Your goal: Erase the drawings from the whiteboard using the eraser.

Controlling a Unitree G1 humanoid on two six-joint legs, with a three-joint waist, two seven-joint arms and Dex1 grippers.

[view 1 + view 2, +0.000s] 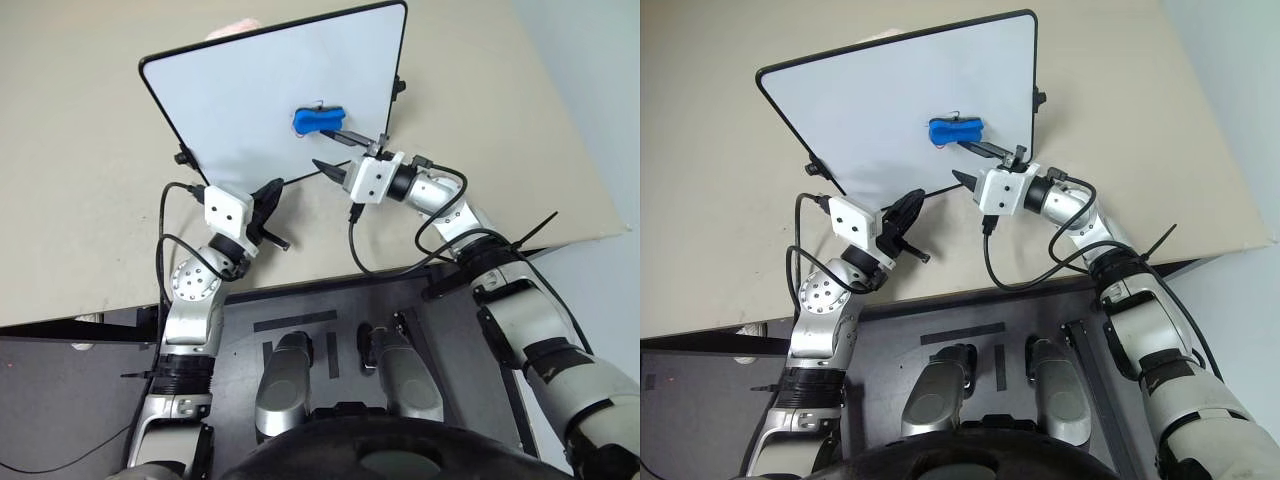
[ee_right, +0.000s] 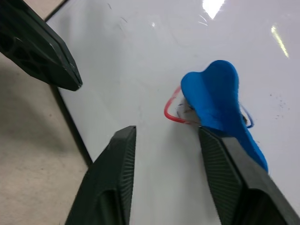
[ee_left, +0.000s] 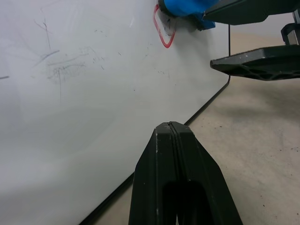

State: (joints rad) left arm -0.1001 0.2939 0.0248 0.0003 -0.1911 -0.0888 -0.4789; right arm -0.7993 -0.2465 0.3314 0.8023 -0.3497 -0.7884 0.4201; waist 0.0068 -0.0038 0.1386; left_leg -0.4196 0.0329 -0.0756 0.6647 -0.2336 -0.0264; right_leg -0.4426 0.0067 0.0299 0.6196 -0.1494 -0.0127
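While eraser [image 2: 220,105] lies on drawings [image 2: 172,112] near whiteboard [image 1: 240,100] edge, right gripper [image 2: 164,140] spread, left gripper [image 3: 173,136] pressed together.

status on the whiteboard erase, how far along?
Done: the eraser sits on the whiteboard, over the drawings. In hand: nothing gripped; right gripper is open, one finger beside the eraser; left gripper is shut near the board's edge. Left: a red loop shows beside the eraser.

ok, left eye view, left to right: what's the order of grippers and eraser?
left gripper → eraser → right gripper, fingers apart, beside the eraser on the whiteboard.
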